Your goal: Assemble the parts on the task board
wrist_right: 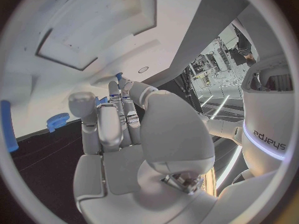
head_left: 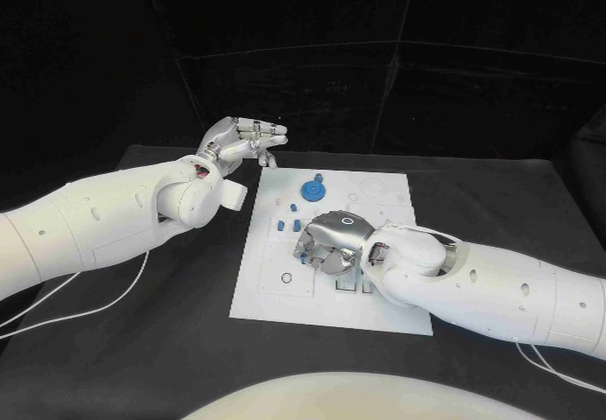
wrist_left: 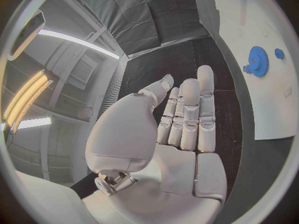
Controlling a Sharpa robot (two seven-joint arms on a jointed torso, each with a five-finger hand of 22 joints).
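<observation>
Our left hand (head_left: 240,138) hung empty, fingers straight and together, off the far left corner of the task board (head_left: 271,297). A blue gear (head_left: 312,188) sat near the far edge. Our right hand (head_left: 331,243) pinched a small blue part (wrist_right: 118,76) over mid-board. We judged it light, rigid and slippery, best pinched by its sides.

Black table (head_left: 151,350), white cables (head_left: 76,306).

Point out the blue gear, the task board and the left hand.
blue gear (head_left: 312,189), head view, on its round toothed face.
task board (head_left: 280,302), head view, on a bare white part near its front corner.
left hand (head_left: 240,140), head view, on the middle of the hand.
</observation>
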